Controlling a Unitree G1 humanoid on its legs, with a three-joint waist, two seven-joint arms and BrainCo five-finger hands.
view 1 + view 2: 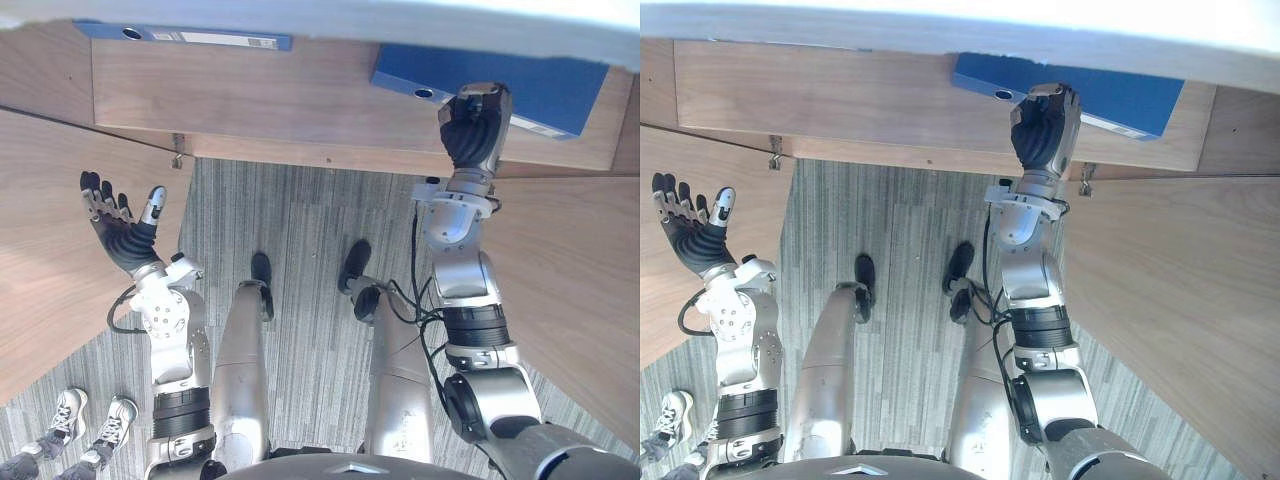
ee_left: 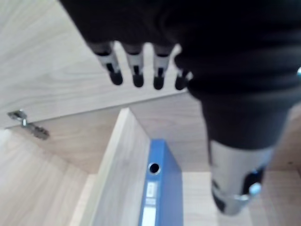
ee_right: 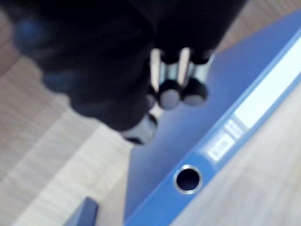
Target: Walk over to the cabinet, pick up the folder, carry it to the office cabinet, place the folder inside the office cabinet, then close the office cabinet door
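Observation:
A blue folder (image 1: pixel 540 90) lies flat on the wooden shelf (image 1: pixel 250 100) of the open cabinet, at the right. My right hand (image 1: pixel 472 130) is raised to the folder's near edge. In the right wrist view its fingers (image 3: pixel 174 89) curl onto the folder's blue face (image 3: pixel 244 84), with the thumb at the edge below them. My left hand (image 1: pixel 120 230) is held up at the left with its fingers spread, holding nothing, beside the open left door (image 1: pixel 50 250).
A second blue folder (image 1: pixel 180 35) lies flat at the shelf's far left, also seen past my left fingers (image 2: pixel 160 188). The right door (image 1: pixel 580 300) stands open beside my right arm. A person's shoes (image 1: pixel 90 420) are on the carpet at lower left.

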